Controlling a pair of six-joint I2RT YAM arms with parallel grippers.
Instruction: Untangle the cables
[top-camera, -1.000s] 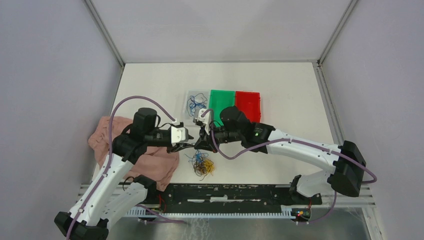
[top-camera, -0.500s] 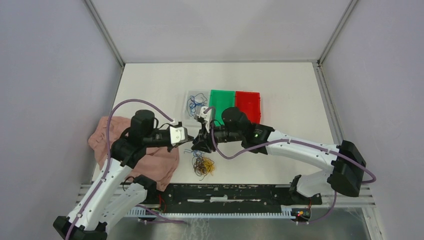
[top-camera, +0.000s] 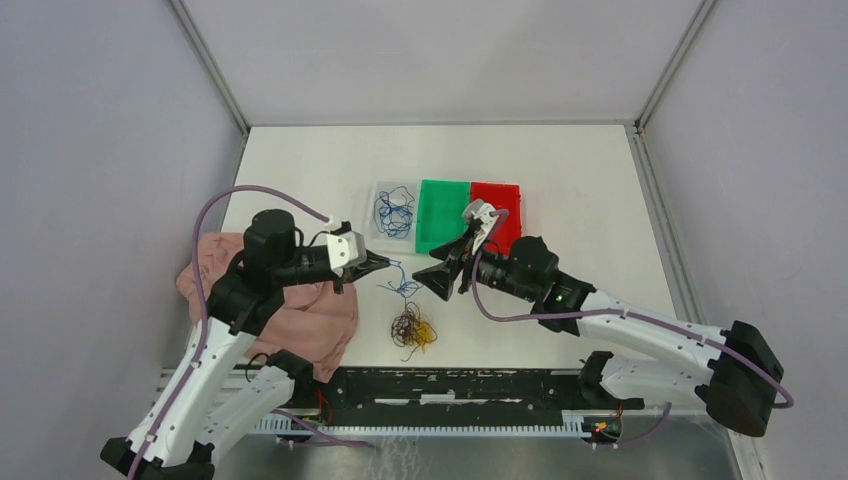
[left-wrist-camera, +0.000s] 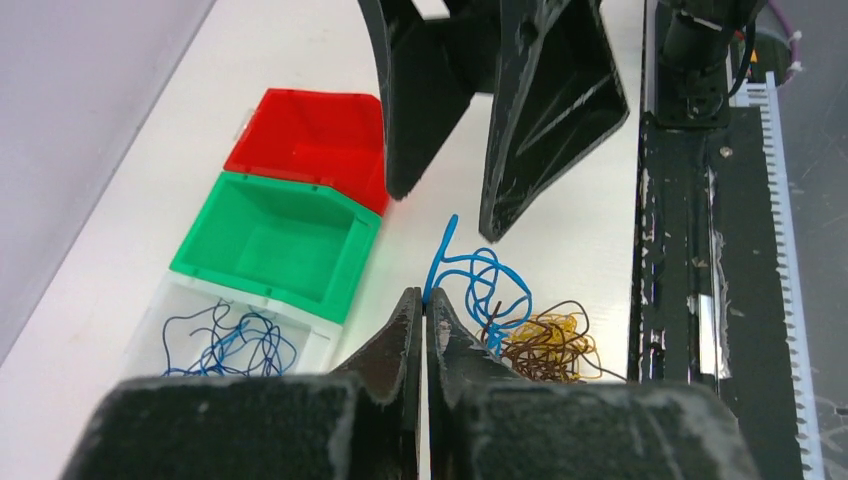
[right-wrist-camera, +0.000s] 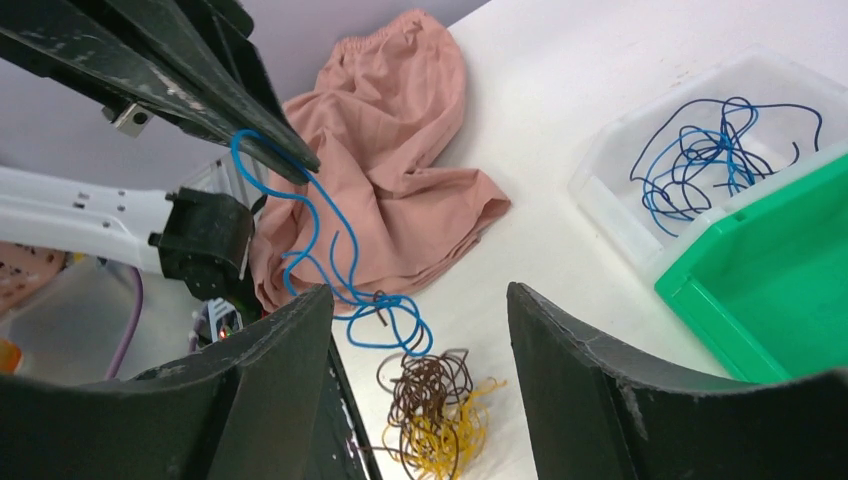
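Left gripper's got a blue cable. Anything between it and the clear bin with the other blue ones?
Nothing visible. The left gripper holds the blue cable short of the clear bin, with only bare table between. The open right gripper stands aside, out of that path.

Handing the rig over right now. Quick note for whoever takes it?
Left claw: shut on one blue cable, which dangles from it.
Right claw: open, empty, facing the left one.
Clear bin holds several blue cables; green bin and red bin are empty.
Brown and yellow tangle lies on the table near the front edge.
Done: some blue binned.
Left: bin the held cable (cannot tell if its lower end is clear of the tangle), then separate brown from yellow.
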